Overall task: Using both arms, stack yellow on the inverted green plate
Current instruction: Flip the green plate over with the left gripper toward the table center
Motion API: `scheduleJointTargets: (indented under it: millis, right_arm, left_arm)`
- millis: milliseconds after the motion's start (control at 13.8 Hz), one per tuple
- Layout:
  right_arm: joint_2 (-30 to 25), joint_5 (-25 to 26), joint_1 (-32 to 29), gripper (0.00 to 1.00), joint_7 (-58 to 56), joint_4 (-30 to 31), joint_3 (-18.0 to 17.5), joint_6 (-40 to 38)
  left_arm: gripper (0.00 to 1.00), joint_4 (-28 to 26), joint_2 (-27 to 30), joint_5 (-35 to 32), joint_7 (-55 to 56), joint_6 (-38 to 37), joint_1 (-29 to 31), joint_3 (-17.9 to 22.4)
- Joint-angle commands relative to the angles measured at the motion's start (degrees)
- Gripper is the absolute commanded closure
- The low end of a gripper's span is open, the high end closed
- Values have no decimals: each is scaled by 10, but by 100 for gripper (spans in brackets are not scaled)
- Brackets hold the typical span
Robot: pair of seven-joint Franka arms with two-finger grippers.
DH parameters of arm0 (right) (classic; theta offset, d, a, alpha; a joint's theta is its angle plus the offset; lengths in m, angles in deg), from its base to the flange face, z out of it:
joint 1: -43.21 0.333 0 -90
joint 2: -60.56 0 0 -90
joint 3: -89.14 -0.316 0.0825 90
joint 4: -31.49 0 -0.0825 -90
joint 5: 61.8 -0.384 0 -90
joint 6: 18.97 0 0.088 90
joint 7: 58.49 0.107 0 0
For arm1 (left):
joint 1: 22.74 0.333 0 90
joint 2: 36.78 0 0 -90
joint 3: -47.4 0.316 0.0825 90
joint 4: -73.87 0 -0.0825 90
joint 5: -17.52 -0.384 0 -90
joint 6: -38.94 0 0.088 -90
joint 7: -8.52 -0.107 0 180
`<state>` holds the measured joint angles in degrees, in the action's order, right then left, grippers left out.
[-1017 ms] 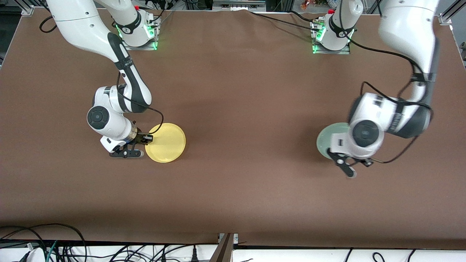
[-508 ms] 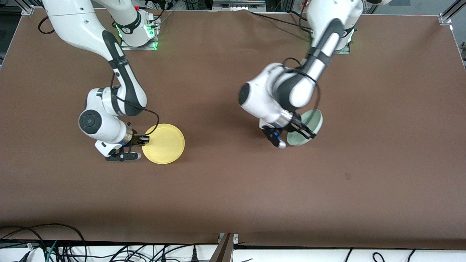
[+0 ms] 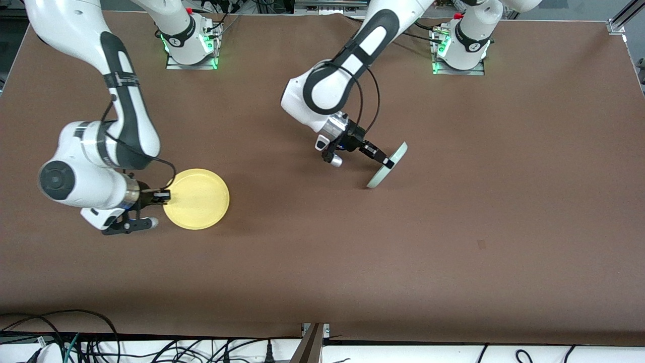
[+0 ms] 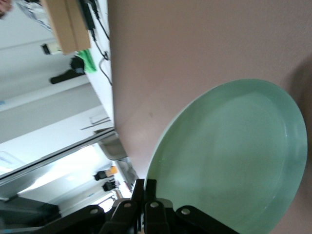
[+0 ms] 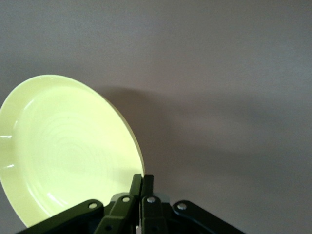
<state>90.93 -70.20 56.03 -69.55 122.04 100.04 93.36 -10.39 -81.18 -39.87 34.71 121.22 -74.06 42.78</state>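
**Both plates up off the bench, green one turned on edge**

The right hand (image 3: pixel 160 195) is pinching the rim of the yellow plate (image 3: pixel 197 198), fingers squeezed onto the edge at the side toward the right arm's end of the bench (image 3: pixel 322 262). In the front view the plate looks roughly level with its hollow side up, held over the bench. The right wrist view shows the same grip: the two fingers pressed tight on the rim of the yellow plate (image 5: pixel 68 146), its ringed inner face in plain sight and a shadow on the brown surface underneath.

The left hand (image 3: pixel 387 162) reaches in over the middle of the bench and is clamped on the rim of the green plate (image 3: pixel 389 165). That plate is tipped steeply, so from the front it's mostly a thin edge-on sliver. The left wrist view shows the green plate (image 4: pixel 229 156) and its hollow face, fingers closed on the rim, with the bench edge and some cables (image 4: pixel 97 29) past it.

The two plates are well apart.
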Motion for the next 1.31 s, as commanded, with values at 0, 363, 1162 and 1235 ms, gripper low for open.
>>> scheduleJointTargets:
  millis: [0, 363, 1162, 1235]
  right_arm:
    - [3, -9, -23, 100, -43, -39, -4, -47]
    - [2, -10, -39, 100, -72, -50, -4, -67]
    - [2, -10, -39, 100, -71, -47, -5, -69]
    - [2, -10, -39, 100, -71, -47, -5, -71]
  left_arm:
    - [100, 37, -39, -8, 38, -1, -27, 6]
    - [98, 85, -67, -2, 48, 51, -52, 0]
    - [0, 144, -63, 183, 85, 220, -8, 0]
    - [0, 153, -61, 184, 85, 231, -2, -1]
